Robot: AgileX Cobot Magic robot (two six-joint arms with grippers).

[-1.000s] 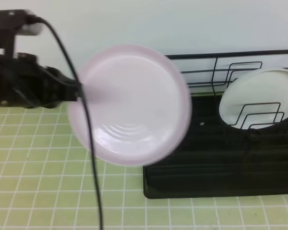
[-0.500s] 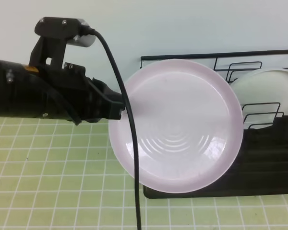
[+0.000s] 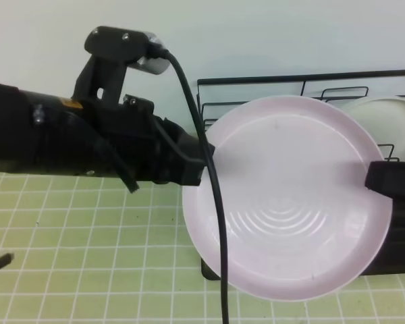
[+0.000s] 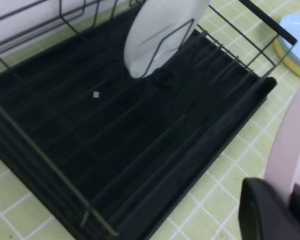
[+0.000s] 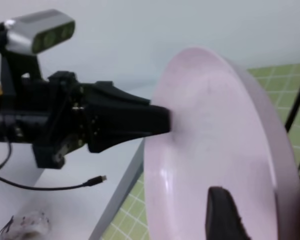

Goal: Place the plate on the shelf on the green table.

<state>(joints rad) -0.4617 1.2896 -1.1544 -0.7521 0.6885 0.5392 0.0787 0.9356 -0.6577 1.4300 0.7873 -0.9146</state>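
The pale pink plate (image 3: pixel 290 202) hangs nearly upright in the air in front of the black wire shelf (image 3: pixel 256 88), hiding much of it. My left gripper (image 3: pixel 206 160) is shut on the plate's left rim; its finger (image 4: pixel 265 210) and the pink rim (image 4: pixel 290 150) show in the left wrist view. My right gripper (image 3: pixel 391 179) is at the plate's right rim. In the right wrist view its jaws (image 5: pixel 262 220) stand apart on either side of the rim, one finger (image 5: pixel 222 215) in front of the plate's face (image 5: pixel 210 150). The shelf's tray (image 4: pixel 115 140) lies below on the green table (image 3: pixel 88 256).
A white plate (image 3: pixel 391 121) stands upright in the shelf's right slots, also in the left wrist view (image 4: pixel 160 35). A blue dish on something yellow (image 4: pixel 295 35) lies beyond the shelf. A black cable (image 3: pixel 216 202) hangs across the plate. A loose cable end (image 3: pixel 0 262) lies at the left.
The left arm has carried the pink plate to the right, over the shelf. The plate's right rim has reached the right gripper, whose finger now shows at the right edge.
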